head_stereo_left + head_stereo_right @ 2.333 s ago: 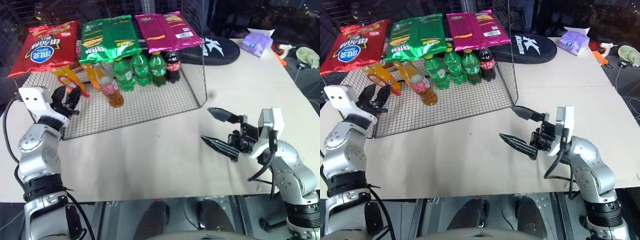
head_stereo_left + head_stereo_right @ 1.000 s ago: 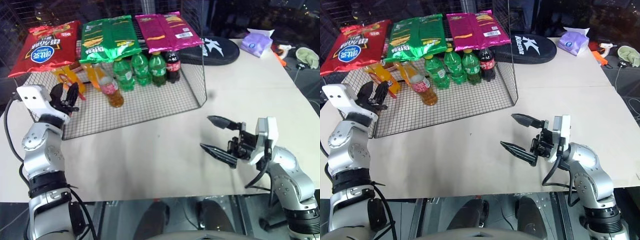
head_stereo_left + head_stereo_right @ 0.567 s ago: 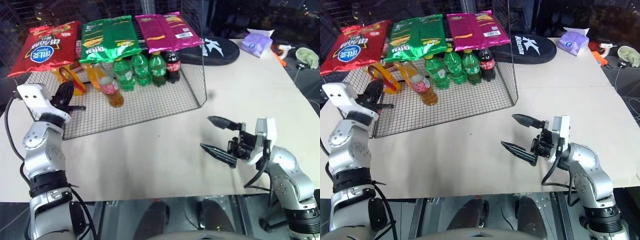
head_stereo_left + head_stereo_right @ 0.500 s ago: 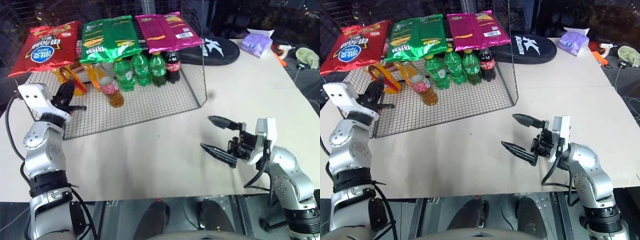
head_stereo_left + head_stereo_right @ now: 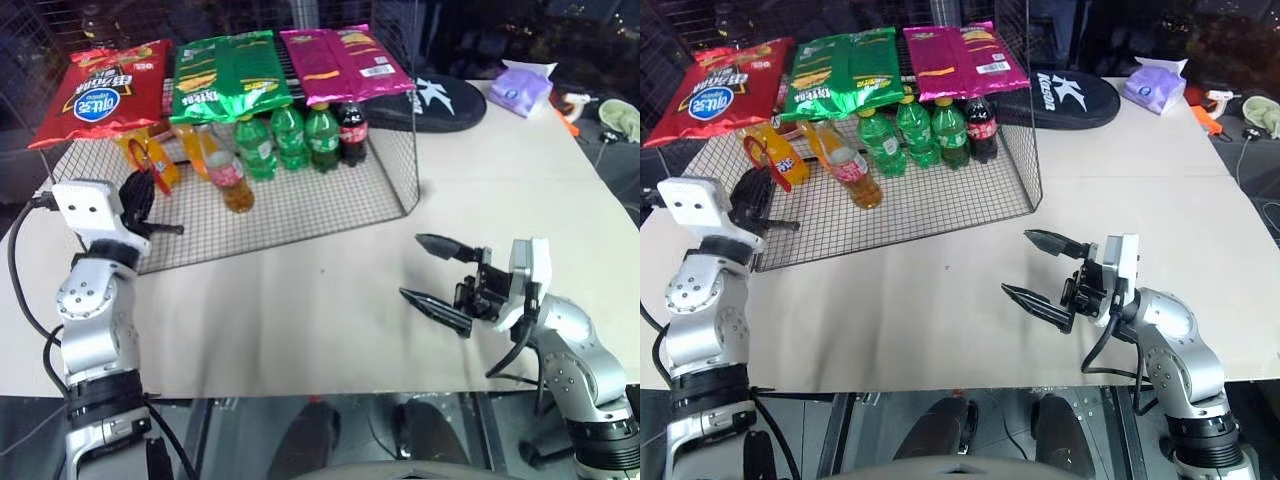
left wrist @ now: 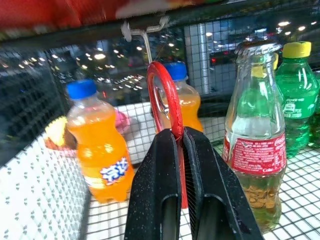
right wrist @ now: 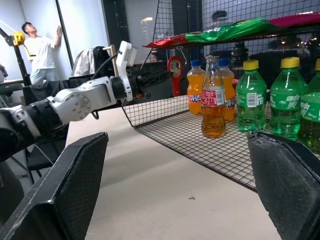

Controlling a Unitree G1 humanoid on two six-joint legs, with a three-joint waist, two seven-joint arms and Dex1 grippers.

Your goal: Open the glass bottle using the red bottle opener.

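With the left claw (image 6: 181,150) clamped on the thin flat red bottle opener (image 6: 166,102) and the right claw (image 5: 1048,270) wide and empty over the bench (image 5: 330,290), keep the ring level while steering toward the capped clear glass bottle (image 6: 255,135) standing on the wire rack (image 5: 300,205).

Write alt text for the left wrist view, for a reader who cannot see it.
The left claw is shut on the red bottle opener, ring end up. Beside it the capped glass bottle stands on a wire rack, with orange soda bottles behind.
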